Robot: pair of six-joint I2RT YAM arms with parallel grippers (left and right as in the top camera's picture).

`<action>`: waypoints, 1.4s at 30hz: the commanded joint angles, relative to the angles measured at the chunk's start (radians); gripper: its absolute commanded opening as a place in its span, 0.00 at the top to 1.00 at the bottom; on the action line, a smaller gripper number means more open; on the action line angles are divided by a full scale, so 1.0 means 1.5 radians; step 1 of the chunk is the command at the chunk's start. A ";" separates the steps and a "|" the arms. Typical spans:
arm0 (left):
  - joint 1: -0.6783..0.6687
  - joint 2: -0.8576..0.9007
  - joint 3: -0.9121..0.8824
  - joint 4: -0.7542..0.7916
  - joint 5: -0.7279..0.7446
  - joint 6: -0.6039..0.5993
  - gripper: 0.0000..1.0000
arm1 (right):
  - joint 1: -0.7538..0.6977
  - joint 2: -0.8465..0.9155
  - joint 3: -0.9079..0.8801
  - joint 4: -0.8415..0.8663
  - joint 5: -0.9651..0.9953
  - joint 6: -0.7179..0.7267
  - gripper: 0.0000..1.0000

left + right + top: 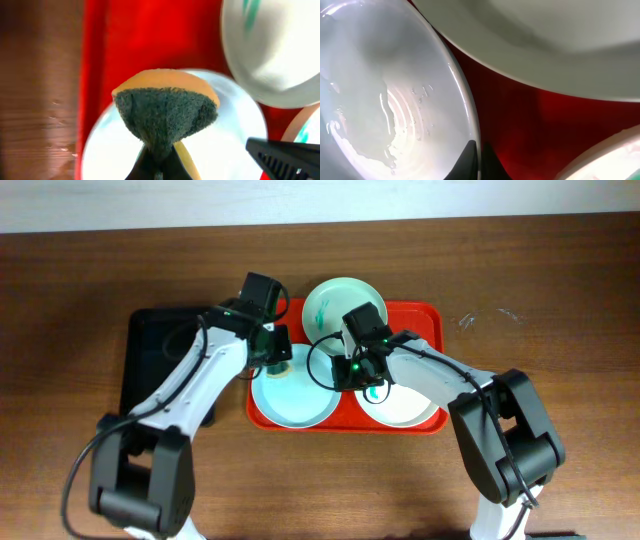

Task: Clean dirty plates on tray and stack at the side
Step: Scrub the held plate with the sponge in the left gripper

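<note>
The red tray (425,320) holds three plates. A pale mint plate (300,405) lies front left; it looks wet and shows no smear. My left gripper (277,358) is shut on an orange sponge with a dark green pad (167,107) and holds it above this plate (225,150). My right gripper (352,370) is shut on the same plate's right rim (385,100). A mint plate with a teal smear (335,302) sits at the back. A white plate with a teal smear (405,408) lies front right, partly under my right arm.
A narrower black tray (160,355) lies left of the red tray, under my left arm. Bare brown table (560,300) surrounds both trays. The back plate (545,40) and the white plate's rim (615,155) lie close to my right jaws (479,160).
</note>
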 commanded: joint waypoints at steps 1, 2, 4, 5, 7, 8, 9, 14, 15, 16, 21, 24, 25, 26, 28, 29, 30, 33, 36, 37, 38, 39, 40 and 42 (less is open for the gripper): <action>-0.001 0.045 -0.018 -0.030 0.072 0.003 1.00 | -0.001 0.008 -0.001 -0.007 0.014 -0.014 0.96; -0.001 0.047 -0.018 -0.046 0.072 0.018 1.00 | -0.001 0.008 -0.001 -0.007 0.014 -0.014 0.96; -0.001 0.047 -0.018 -0.073 0.071 0.057 1.00 | -0.001 0.008 -0.001 -0.005 0.014 -0.014 0.96; -0.001 0.047 -0.018 -0.088 0.070 0.083 1.00 | -0.001 0.008 -0.001 -0.004 0.014 -0.014 0.96; -0.001 0.047 -0.018 -0.122 0.014 0.097 1.00 | -0.001 0.008 -0.001 -0.003 0.014 -0.014 0.96; -0.001 0.047 -0.018 -0.132 -0.020 0.097 1.00 | -0.001 0.008 -0.001 -0.003 0.014 -0.014 0.96; -0.001 0.047 -0.018 -0.138 -0.044 0.096 1.00 | -0.001 0.008 -0.001 -0.003 0.013 -0.014 0.96; 0.001 0.047 -0.018 -0.139 -0.110 0.069 1.00 | -0.001 0.008 -0.001 -0.005 0.013 -0.014 0.96; 0.001 0.046 -0.018 -0.135 -0.107 0.054 1.00 | -0.001 0.008 -0.001 -0.005 0.013 -0.014 0.96; 0.001 0.046 -0.017 -0.131 -0.080 0.037 1.00 | -0.001 0.008 -0.001 -0.005 0.013 -0.014 0.96; -0.002 0.046 -0.017 -0.068 0.185 0.029 1.00 | -0.001 0.008 -0.001 -0.002 0.013 -0.014 0.96; -0.016 0.049 -0.023 -0.060 0.182 0.029 1.00 | -0.001 0.008 -0.001 -0.002 0.013 -0.014 0.96; -0.021 0.051 -0.028 -0.058 0.180 0.029 1.00 | -0.001 0.008 -0.001 -0.002 0.013 -0.014 0.96; -0.026 0.053 -0.035 -0.055 0.180 0.029 1.00 | -0.001 0.008 -0.001 -0.002 0.013 -0.014 0.96; -0.033 0.055 -0.053 -0.043 0.170 0.029 1.00 | -0.001 0.008 -0.001 -0.002 0.013 -0.014 0.96; -0.035 0.055 -0.062 -0.036 0.153 0.029 1.00 | -0.001 0.008 -0.001 -0.002 0.013 -0.014 0.96; -0.036 0.055 -0.071 -0.031 0.122 0.029 1.00 | -0.001 0.008 -0.001 -0.002 0.012 -0.014 0.96; -0.035 0.055 -0.098 -0.019 -0.025 0.028 1.00 | -0.001 0.008 -0.001 -0.002 0.009 -0.014 0.96; -0.035 0.055 -0.125 -0.009 -0.189 -0.021 1.00 | -0.001 0.008 0.000 -0.002 0.009 -0.014 0.96; -0.035 0.055 -0.128 -0.009 -0.231 -0.037 1.00 | -0.001 0.008 0.000 -0.002 0.009 -0.014 0.96; -0.035 0.055 -0.128 -0.012 -0.265 -0.046 1.00 | -0.001 0.008 0.000 -0.002 0.009 -0.014 0.96; -0.035 0.055 -0.128 -0.011 -0.284 -0.046 1.00 | -0.001 0.007 0.000 -0.002 0.009 -0.014 0.96; -0.035 0.054 -0.126 -0.012 -0.306 -0.046 1.00 | -0.001 0.007 0.001 -0.002 0.009 -0.014 0.96; -0.034 0.049 -0.113 -0.014 -0.322 -0.046 1.00 | -0.001 0.002 0.004 -0.002 0.009 -0.014 0.96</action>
